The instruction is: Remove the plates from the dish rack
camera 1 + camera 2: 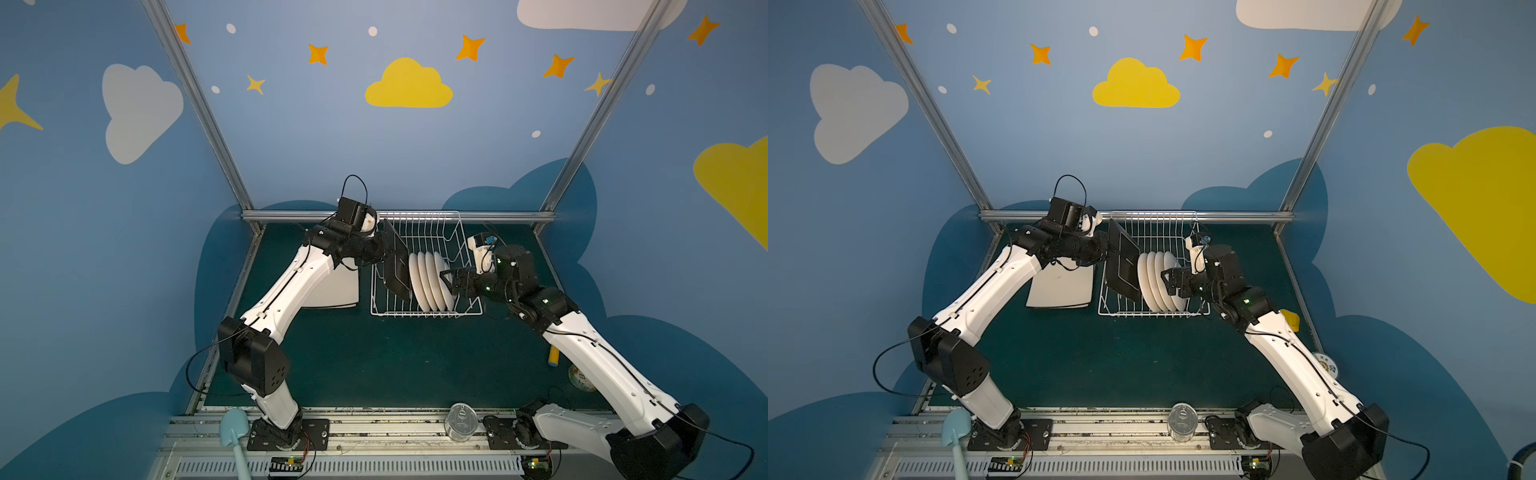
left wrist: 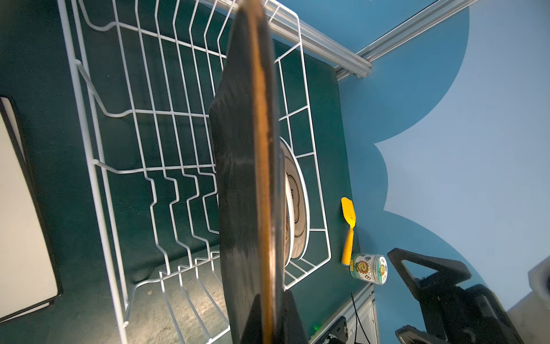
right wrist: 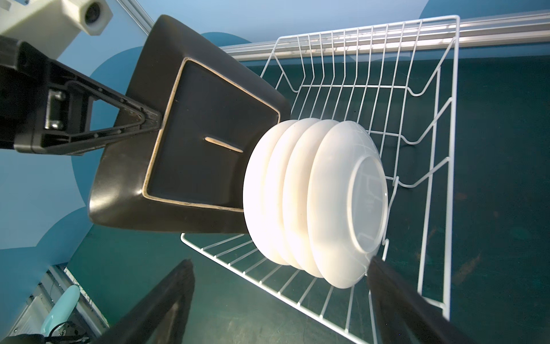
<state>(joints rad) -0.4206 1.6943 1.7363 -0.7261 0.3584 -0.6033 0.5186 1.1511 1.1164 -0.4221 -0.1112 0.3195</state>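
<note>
The black plate (image 3: 202, 155) is held by one edge in the left pincer (image 3: 151, 120), whose jaws are pinched narrow on the rim. The plate is seen tilted over the left part of the rack (image 1: 419, 313), just beside the four round plates (image 1: 430, 282) that stand on edge in a row. Whether its lower edge is clear of the prongs cannot be told. The right pincer (image 1: 445, 279) is spread wide and holds nothing; it is poised at the right end of the round plates.

The step in hand is judged to be lifting the black plate out. It should be raised straight until the wire side is cleared, then carried left and laid flat on or beside the cream plates (image 1: 1063, 286) on the tabletop (image 1: 374, 365). Because a heavy plate is gripped at one edge only, a slow swing is advised so that it is not twisted out of the jaws or knocked against the nearest round plate. The right pincer is best kept back until the black plate is away.

The tabletop is covered in dark green. A yellow spatula (image 2: 348, 226) and a printed jar (image 2: 369, 266) lie to the right of the rack, well apart from it; a can (image 1: 459, 419) and a pale blue scoop (image 1: 235, 424) are set on the front rail. The space is enclosed by blue walls painted with clouds and stars.
</note>
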